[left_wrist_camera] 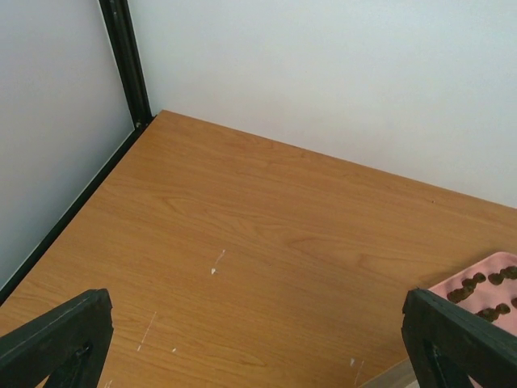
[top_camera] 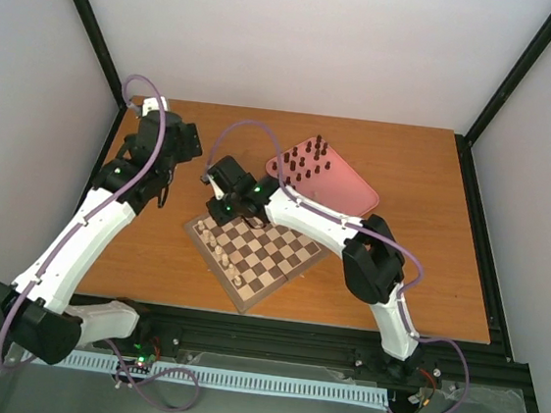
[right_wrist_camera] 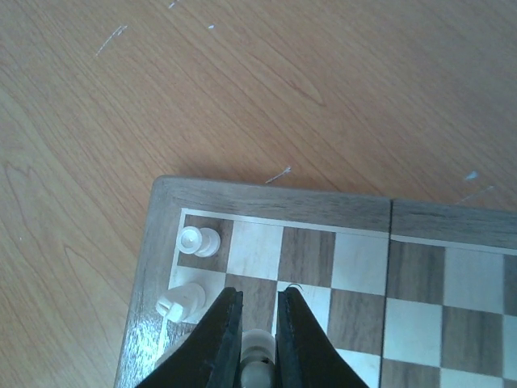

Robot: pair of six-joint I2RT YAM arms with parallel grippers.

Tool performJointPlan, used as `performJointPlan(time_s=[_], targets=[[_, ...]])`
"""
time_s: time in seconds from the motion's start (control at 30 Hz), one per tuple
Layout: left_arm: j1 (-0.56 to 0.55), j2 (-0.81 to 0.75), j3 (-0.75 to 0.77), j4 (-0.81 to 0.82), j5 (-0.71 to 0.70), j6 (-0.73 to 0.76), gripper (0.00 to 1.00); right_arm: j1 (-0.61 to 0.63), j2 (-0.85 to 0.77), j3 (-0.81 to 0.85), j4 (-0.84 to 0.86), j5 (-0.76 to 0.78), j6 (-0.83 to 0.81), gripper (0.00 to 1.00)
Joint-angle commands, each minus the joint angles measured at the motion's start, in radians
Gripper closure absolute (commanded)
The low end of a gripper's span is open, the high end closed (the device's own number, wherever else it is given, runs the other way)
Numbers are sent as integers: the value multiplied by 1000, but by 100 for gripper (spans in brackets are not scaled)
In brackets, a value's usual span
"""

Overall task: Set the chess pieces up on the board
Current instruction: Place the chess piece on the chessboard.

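Note:
The wooden chessboard [top_camera: 261, 254] lies turned at an angle in the middle of the table. Several cream pieces [top_camera: 220, 248] stand along its left edge. Two of them, a cream piece in the corner square [right_wrist_camera: 199, 241] and another beside it [right_wrist_camera: 179, 303], show in the right wrist view. My right gripper [right_wrist_camera: 260, 311] hovers over the board's far left corner, shut on a cream piece [right_wrist_camera: 258, 356] held between its fingers. Dark brown pieces [top_camera: 307, 161] stand in the pink tray [top_camera: 351, 190]. My left gripper [top_camera: 164, 190] is open and empty over bare table, left of the board.
The pink tray sits behind and right of the board; its corner with dark pieces shows in the left wrist view [left_wrist_camera: 485, 287]. White walls and black frame posts [left_wrist_camera: 125, 61] enclose the table. Bare wood lies left and right of the board.

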Motion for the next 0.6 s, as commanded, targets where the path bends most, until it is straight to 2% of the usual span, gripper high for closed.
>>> performJointPlan(time_s=[0.0,0.57], targets=[[-4,-51,-33,-30,11,17,0,17,40,-10,56,-18,7,90],[-4,-115,-84,-58,4,28,0,25,153,10,145,12,6,90]])
